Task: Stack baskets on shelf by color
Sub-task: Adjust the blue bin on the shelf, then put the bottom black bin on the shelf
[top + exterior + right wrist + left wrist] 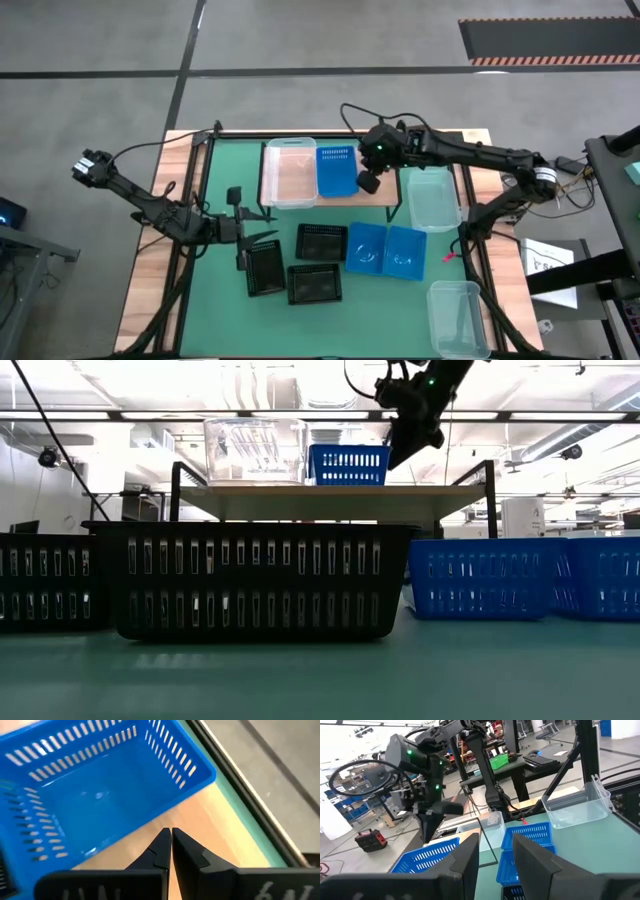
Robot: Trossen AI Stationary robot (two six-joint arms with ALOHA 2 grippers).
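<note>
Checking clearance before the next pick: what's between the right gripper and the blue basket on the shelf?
Only bare shelf board, in the right wrist view, separates the shut right gripper from the blue basket.

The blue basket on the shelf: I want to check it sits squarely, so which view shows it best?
The high view: the blue basket lies whole on the shelf, beside the clear tub. The low view shows one side, the right wrist view crops it, and the left wrist view shows part.
</note>
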